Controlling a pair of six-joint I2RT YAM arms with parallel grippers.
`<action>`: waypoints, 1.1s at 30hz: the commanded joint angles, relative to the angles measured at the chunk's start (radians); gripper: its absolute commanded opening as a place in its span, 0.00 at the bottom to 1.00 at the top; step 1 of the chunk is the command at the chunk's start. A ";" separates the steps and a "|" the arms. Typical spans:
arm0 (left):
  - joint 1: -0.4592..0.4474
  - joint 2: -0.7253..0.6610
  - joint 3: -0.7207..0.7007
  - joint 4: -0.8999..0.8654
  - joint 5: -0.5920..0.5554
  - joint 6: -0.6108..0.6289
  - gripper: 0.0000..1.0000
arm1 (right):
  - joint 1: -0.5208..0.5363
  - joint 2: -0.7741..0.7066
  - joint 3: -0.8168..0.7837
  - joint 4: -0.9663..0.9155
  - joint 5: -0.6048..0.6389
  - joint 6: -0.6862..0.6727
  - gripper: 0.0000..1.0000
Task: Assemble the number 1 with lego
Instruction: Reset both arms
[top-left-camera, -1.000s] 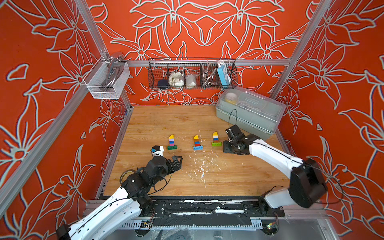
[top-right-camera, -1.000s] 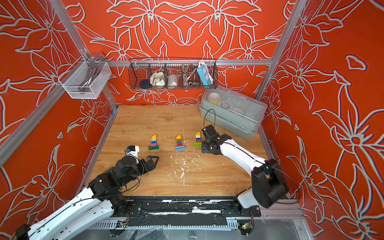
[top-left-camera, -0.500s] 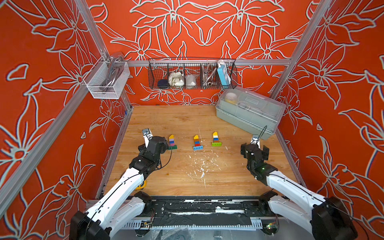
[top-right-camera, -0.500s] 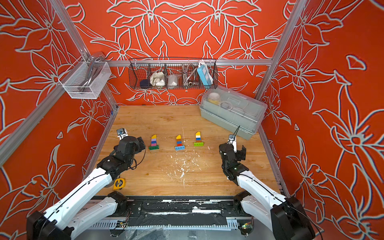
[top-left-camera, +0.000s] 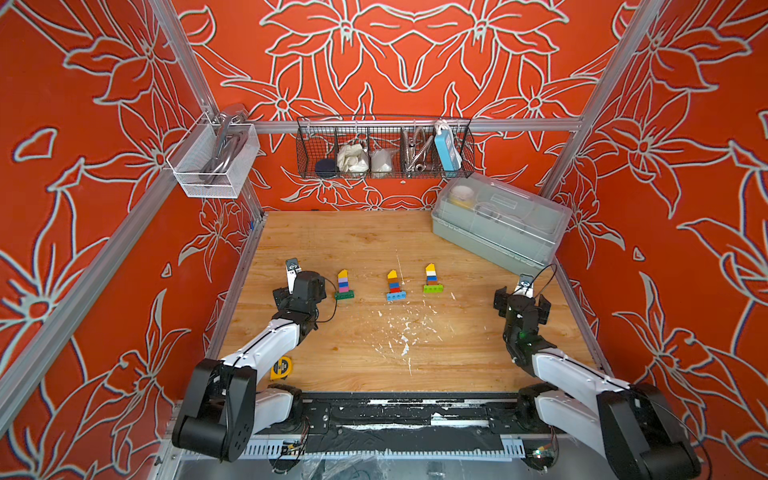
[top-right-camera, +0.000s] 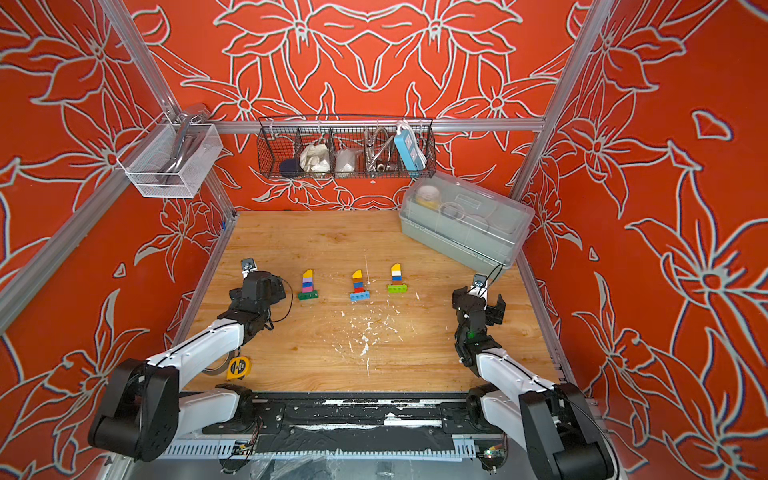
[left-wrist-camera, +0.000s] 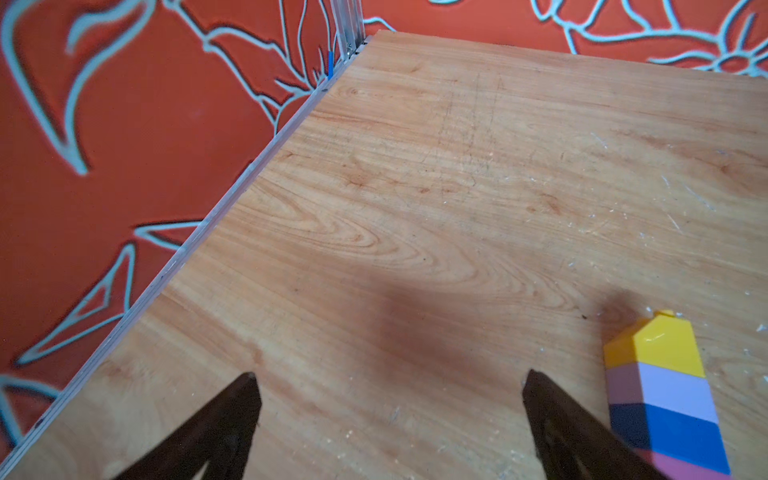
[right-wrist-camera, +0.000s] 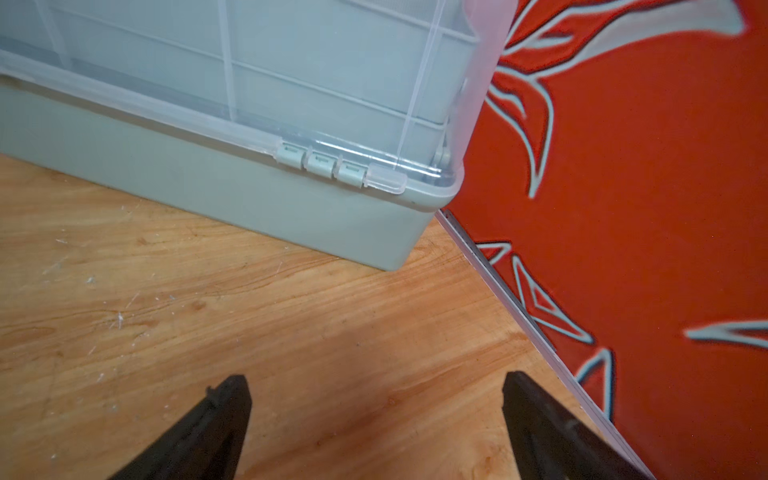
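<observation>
Swinging sideways, the left pincer (left-wrist-camera: 389, 375), wide and empty, could knock apart the lego figure (left-wrist-camera: 665, 386) just beside one finger; the right pincer (right-wrist-camera: 374, 376), equally wide and empty, sits well apart from it.

Left wrist view: lego stack (left-wrist-camera: 673, 390) — base cut off.

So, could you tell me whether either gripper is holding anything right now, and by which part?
Nothing is held: the left gripper and right gripper are both open and empty.
</observation>
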 joint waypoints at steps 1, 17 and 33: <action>0.008 0.026 -0.031 0.170 0.080 0.113 0.99 | -0.019 -0.004 -0.029 0.119 -0.079 -0.041 1.00; 0.099 0.179 -0.055 0.352 0.249 0.148 0.99 | -0.079 0.362 0.050 0.362 -0.256 -0.152 1.00; 0.114 0.183 -0.192 0.585 0.356 0.172 0.99 | -0.081 0.354 0.051 0.344 -0.302 -0.162 1.00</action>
